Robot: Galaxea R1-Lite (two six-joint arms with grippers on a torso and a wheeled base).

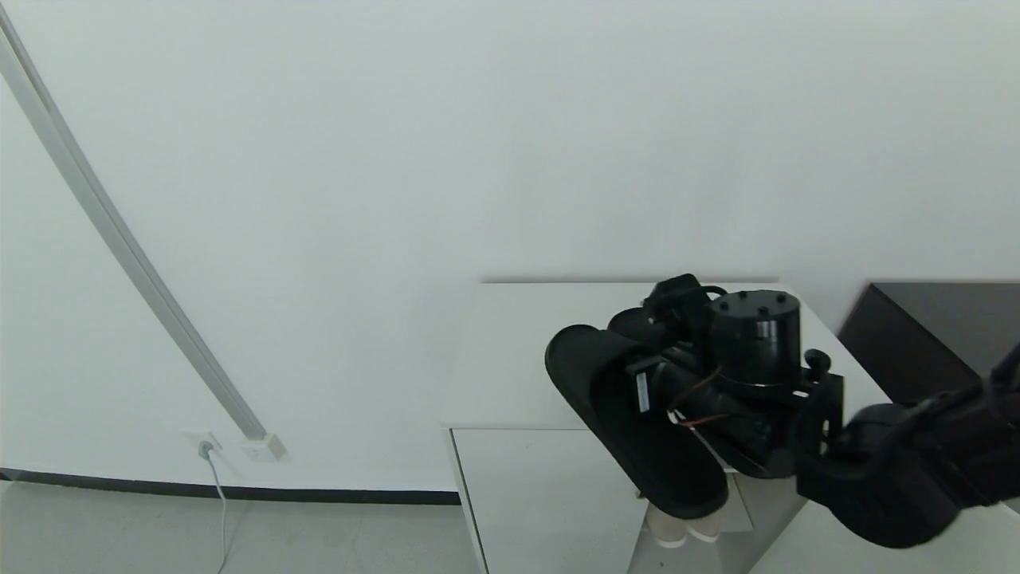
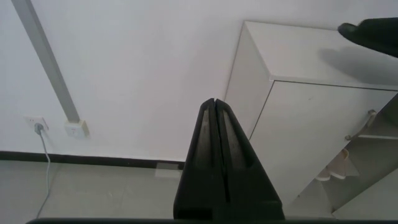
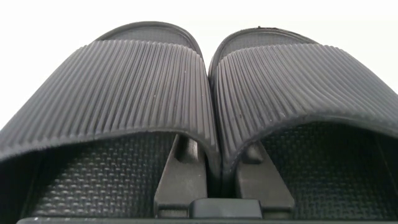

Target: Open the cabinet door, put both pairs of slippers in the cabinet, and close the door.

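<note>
The cabinet (image 1: 518,351) stood white against the wall, with an opening in its front. A pair of white slippers (image 1: 677,532) sat low down inside that opening. In the left wrist view a slim handle (image 2: 368,121) showed at the edge of the cabinet's front panel, beside the opening.

The pair of black slippers (image 1: 637,414) hung in the air in front of the cabinet's top front edge, tilted, with the lower end just above the white slippers and the upper end over the cabinet's top. The right jaws were closed on this pair. The right wrist view showed the two ribbed straps (image 3: 143,87) pressed side by side and a finger (image 3: 180,177) under each strap, pinching their inner edges together.

The left jaws were pressed fully together with nothing between them, their fingers (image 2: 208,143) meeting along one seam. They were held off to the side of the cabinet, away from its front.

On the wall beside the cabinet, a grey strip (image 1: 119,239) ran down at a slant to a wall socket (image 1: 205,448) with a cable plugged in. A dark piece of furniture (image 1: 932,335) stood on the cabinet's other side
</note>
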